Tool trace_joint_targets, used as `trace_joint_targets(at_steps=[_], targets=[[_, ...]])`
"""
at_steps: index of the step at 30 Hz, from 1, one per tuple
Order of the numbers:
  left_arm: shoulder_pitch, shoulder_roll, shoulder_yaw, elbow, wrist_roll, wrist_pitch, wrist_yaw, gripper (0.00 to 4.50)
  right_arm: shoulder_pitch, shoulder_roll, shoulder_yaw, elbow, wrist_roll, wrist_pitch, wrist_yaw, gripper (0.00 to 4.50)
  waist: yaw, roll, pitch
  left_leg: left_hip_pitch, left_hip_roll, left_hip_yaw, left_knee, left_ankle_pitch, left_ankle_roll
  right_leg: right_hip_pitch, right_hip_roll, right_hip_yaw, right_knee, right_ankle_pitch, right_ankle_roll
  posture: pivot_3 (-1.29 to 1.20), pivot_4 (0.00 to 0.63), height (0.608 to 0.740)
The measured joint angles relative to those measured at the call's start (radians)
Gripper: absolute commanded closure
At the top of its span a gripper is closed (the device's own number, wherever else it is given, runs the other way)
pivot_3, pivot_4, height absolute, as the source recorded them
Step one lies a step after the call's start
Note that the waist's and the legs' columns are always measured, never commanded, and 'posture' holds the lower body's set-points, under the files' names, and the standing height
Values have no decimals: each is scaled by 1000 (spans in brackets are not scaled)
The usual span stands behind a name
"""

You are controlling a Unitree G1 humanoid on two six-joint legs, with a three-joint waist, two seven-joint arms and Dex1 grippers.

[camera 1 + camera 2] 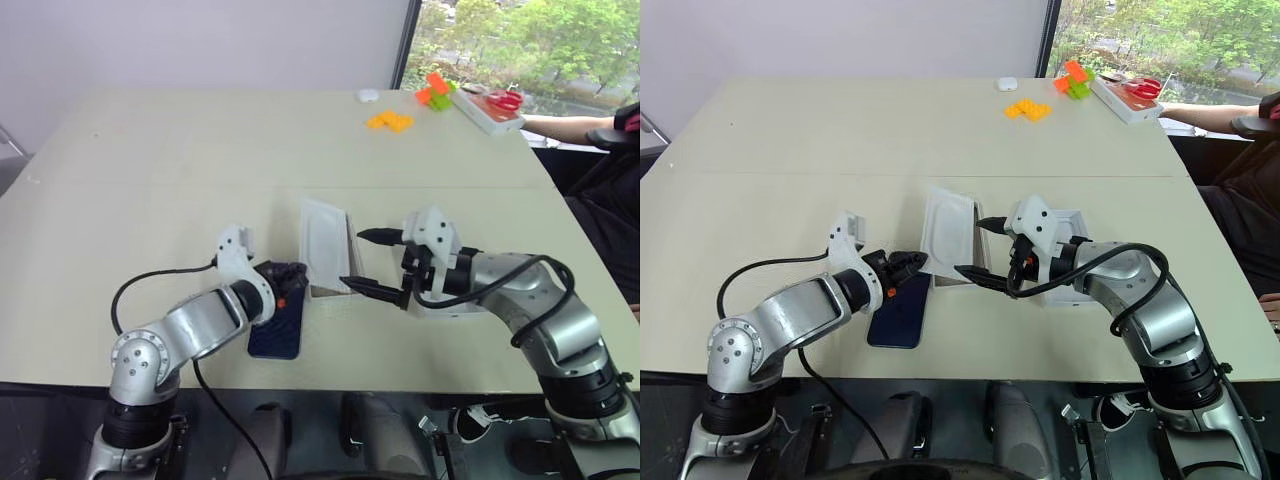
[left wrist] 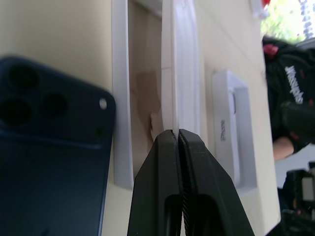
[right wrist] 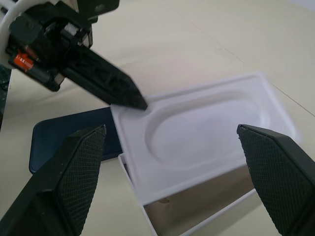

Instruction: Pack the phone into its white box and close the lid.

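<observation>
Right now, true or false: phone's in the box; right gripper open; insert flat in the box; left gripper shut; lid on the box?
1. The phone is in the box. False: it lies on the table beside the box.
2. The right gripper is open. True.
3. The insert lies flat in the box. False: it is tilted up out of it.
4. The left gripper is shut. True: its tips are closed on the insert's edge.
5. The lid is on the box. False: it lies inside up on the table, on the far side of the box from the phone.
</observation>
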Motion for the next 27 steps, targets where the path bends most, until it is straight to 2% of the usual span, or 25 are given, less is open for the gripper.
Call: trace_joint_targets(at_steps=[10, 27], targets=[[-8, 53, -62, -2, -32, -86, 32, 4483, -4, 1, 0, 6, -1, -6, 1, 0, 0, 0, 0, 0, 0, 1, 0, 0, 0, 0, 0, 0, 0, 0, 0, 0, 150, 730], [-54, 50, -122, 37, -27, -125, 15, 4483, -5, 2, 0, 11, -1, -8, -1, 0, 1, 0, 0, -1, 0, 1, 0, 0, 0, 0, 0, -1, -1, 0, 0, 0, 150, 730]])
